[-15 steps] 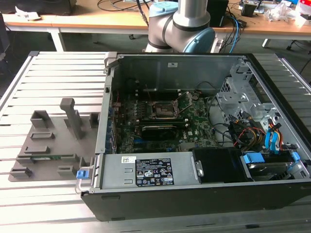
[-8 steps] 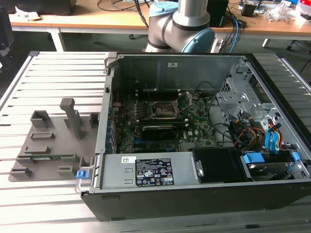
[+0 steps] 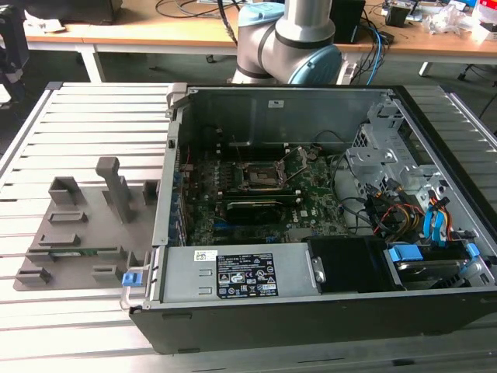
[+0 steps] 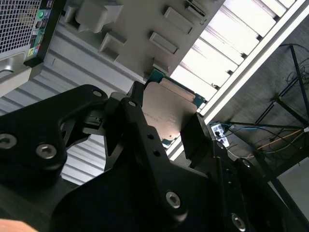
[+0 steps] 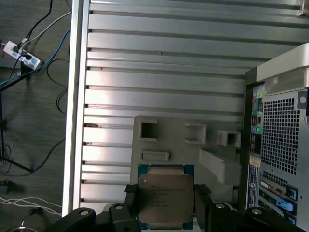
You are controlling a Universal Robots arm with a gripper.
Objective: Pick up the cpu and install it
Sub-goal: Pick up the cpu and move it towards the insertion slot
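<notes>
In both wrist views my gripper [image 5: 165, 191] [image 4: 168, 111] is shut on the cpu [image 5: 165, 198] [image 4: 166, 104], a flat square chip with a pale metal top and a green edge. One black finger [image 5: 130, 200] presses on each of two opposite sides. The chip hangs in the air well above the grey holder plate [image 5: 183, 145] on the slatted table. In the exterior view the black socket frame [image 3: 260, 177] sits on the motherboard inside the open computer case [image 3: 311, 303].
The grey holder plate [image 3: 85, 225], with upright blocks and a green strip [image 3: 66, 251], lies at the exterior view's left beside the case. The case's rear panel [image 5: 280, 121] stands close to the plate. The arm's base [image 3: 287, 39] rises behind the case. Cables lie on the floor [image 5: 29, 58].
</notes>
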